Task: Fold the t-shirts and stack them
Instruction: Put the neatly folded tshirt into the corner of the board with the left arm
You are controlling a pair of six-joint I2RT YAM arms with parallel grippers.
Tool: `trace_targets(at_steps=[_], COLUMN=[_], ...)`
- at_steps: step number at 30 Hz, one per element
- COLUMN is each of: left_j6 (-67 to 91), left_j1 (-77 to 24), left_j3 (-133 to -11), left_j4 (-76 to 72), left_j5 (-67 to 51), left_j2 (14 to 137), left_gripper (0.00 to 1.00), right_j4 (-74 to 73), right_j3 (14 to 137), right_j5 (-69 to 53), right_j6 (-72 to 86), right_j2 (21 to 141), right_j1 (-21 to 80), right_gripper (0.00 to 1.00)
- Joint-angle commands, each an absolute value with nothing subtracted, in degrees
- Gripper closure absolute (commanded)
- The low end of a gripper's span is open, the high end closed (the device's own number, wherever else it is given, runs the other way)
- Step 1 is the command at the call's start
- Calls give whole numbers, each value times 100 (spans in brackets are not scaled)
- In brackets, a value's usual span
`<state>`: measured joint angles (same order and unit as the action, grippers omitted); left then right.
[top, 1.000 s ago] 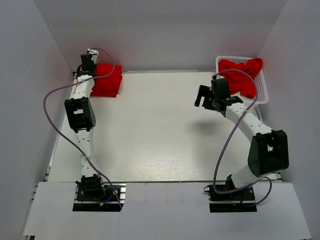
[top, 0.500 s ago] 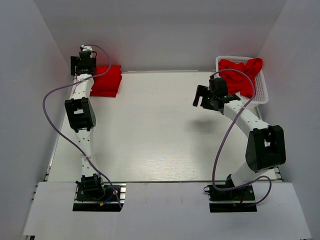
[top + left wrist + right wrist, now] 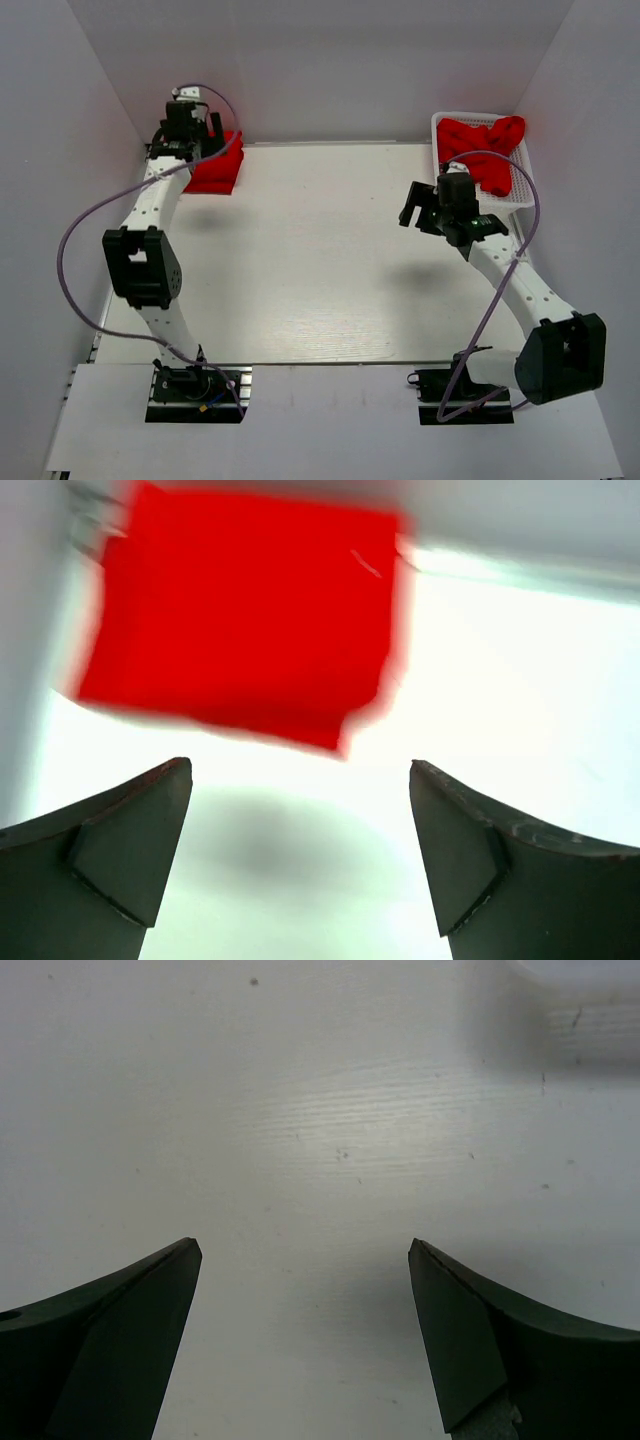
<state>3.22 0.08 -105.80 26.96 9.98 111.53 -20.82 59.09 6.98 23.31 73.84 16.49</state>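
Blur is smearing the folded bright red fabric t-shirt (image 3: 250, 620) lying just beyond the left gripper (image 3: 300, 770), its jaws wide and empty; the right gripper (image 3: 300, 1245), equally wide, is hanging over the white table (image 3: 320, 1110), crumpled red t-shirts (image 3: 482, 150) sitting beyond it in a white mesh basket (image 3: 523, 195).

I'm driving a robot lab test cell: plain white panel walls (image 3: 330, 70) box in a white table (image 3: 320, 270), left arm (image 3: 160, 195) and right arm (image 3: 502, 272) bolted at its near edge.
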Motion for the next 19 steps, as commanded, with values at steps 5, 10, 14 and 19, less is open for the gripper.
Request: trace_targets(at_steps=[5, 10, 14, 19], left_j6=[2038, 2408, 2487, 2540], left_j1=[-1484, -1986, -2039, -2039], left_j3=[-6696, -5695, -5809, -5915], left_j4=[2443, 3206, 3954, 4403], left_j5=[341, 1035, 1625, 1626], left_j2=[8321, 6769, 6425, 6056], left_gripper=[0, 0, 0, 0], right_j4=[-2435, -2487, -2373, -1978], right_j3=[4818, 4307, 4149, 3841], right_j5=[1108, 765, 545, 404], right_j6=[2119, 2083, 2214, 2109], right_j2=[6171, 5529, 5318, 4931], right_j1=[1670, 1644, 1652, 1661], right_gripper=[10, 10, 10, 10])
